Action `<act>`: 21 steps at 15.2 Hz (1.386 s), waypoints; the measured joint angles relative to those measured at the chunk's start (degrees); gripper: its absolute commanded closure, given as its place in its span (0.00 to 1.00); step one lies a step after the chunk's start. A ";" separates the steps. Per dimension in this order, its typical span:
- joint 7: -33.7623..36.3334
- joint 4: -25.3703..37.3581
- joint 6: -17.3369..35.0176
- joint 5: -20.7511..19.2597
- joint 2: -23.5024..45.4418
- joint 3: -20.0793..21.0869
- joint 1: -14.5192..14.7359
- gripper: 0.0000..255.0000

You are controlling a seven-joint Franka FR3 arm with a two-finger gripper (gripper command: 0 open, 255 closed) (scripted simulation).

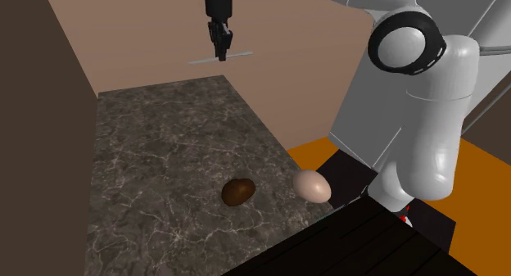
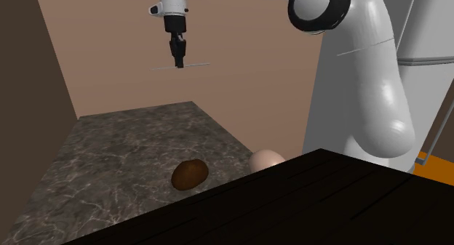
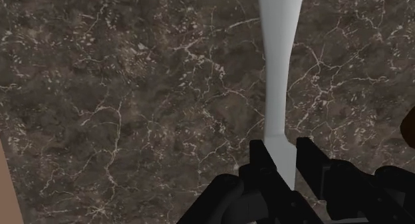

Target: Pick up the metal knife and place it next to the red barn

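Observation:
A slim pale grey knife (image 1: 201, 61) hangs level in the air, high above the far part of the dark marble counter (image 1: 156, 160). My black gripper (image 1: 220, 55) points straight down and is shut on the knife near its middle. The second exterior view shows the same: the gripper (image 2: 179, 61) clasps the knife (image 2: 164, 67) in front of the tan wall. In the wrist view the knife (image 3: 279, 70) runs out from between my gripper (image 3: 283, 164), with the marble counter (image 3: 133, 110) far below.
A brown oval object (image 1: 239, 192) lies near the counter's front edge, and a pale beige egg-shaped object (image 1: 312, 186) sits at the corner beside it. Tan walls close the back and left. The dark wooden stand top (image 1: 368, 246) and an orange floor (image 1: 483, 164) lie to the right.

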 measured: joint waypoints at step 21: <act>16.19 -49.92 9.23 4.21 -41.36 8.51 8.66 1.00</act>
